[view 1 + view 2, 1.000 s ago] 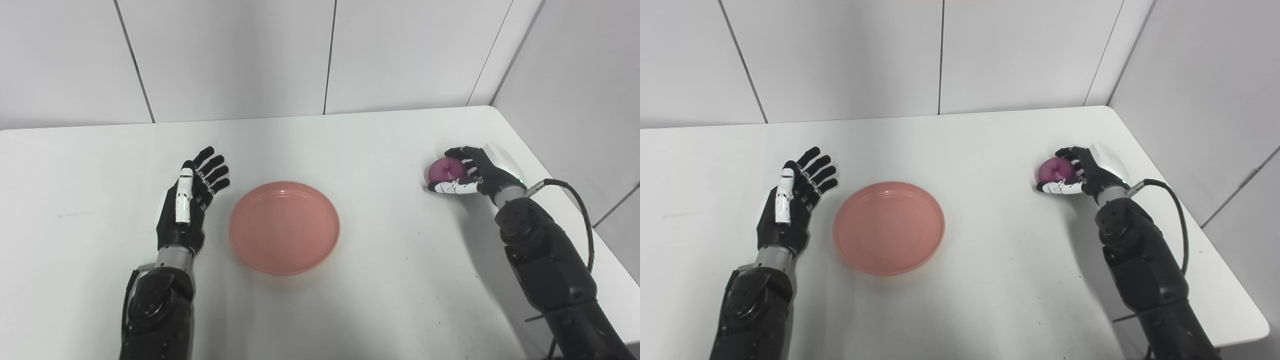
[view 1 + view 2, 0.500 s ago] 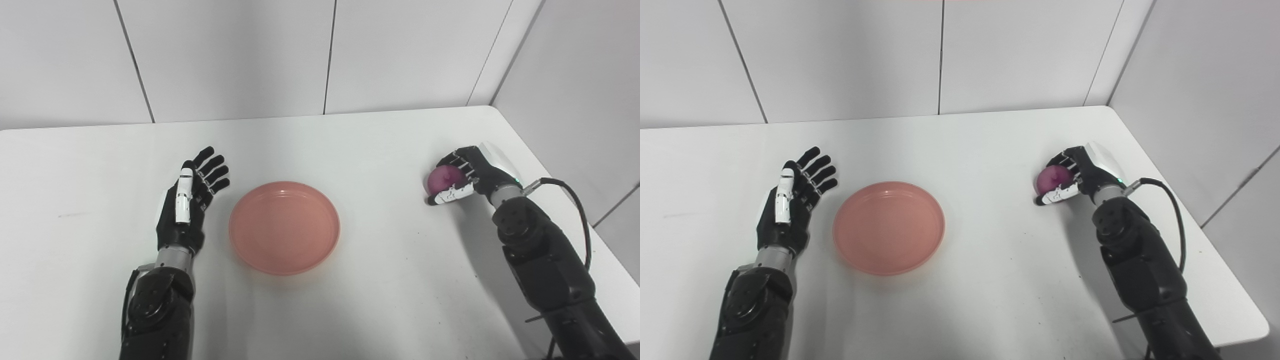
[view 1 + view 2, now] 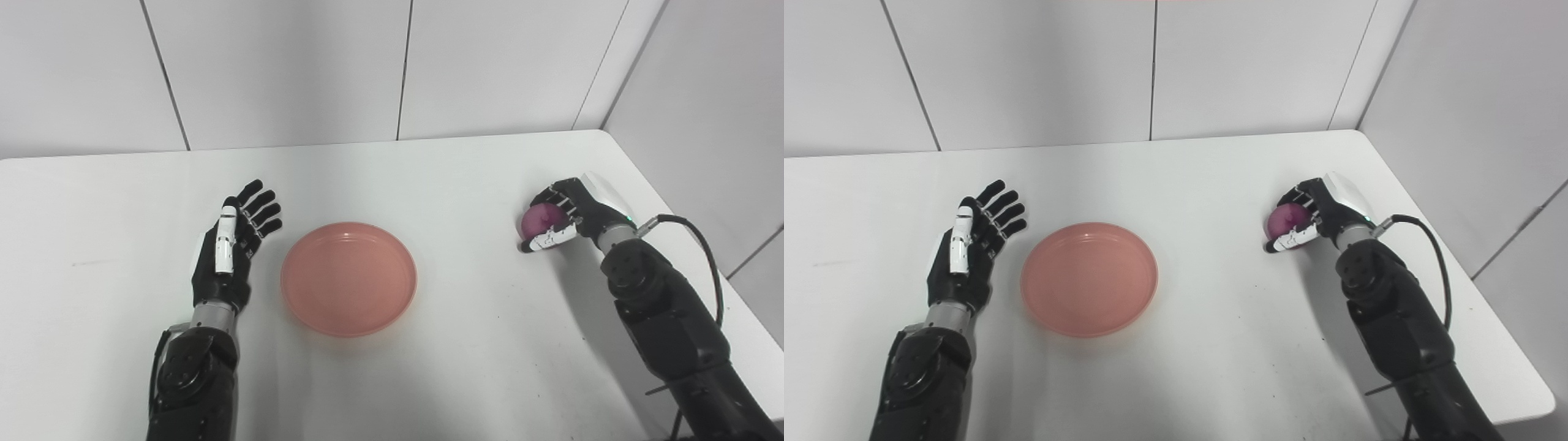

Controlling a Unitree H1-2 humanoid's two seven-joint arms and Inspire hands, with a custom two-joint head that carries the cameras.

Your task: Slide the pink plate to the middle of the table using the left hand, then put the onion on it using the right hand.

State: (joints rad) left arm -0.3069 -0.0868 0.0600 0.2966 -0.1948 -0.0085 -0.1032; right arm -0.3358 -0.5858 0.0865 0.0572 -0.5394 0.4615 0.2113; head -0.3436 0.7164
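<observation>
Left hand: my left hand (image 3: 228, 251) lies palm-in on the counter (image 3: 465, 343), fingers spread and straight, holding nothing. It sits just beside the plate's left rim, not touching it. I judge it is parked there because its share of the job looks finished and it only needs to keep out of the way.

Pink plate: the pink plate (image 3: 348, 278) sits flat near the middle of the counter, between my two arms. That is where the task wants it, so I take the slide as done.

Plate contents: empty. Only the bare pink floor and the low raised rim show; nothing lies in it yet.

Onion: the purple onion (image 3: 541, 218) is far out on the right side of the counter, well apart from the plate. I cannot tell whether it rests on the surface or is lifted just clear of it.

Right hand: my right hand (image 3: 1315, 211) is curled around the onion, fingers over the top and far side, thumb (image 3: 1290, 239) tucked under the near side. The wrap suits a round thing that would roll out of a pinch.

Step in hand: as I read it, the grasp is made and the carry leftward to the plate comes next.
</observation>
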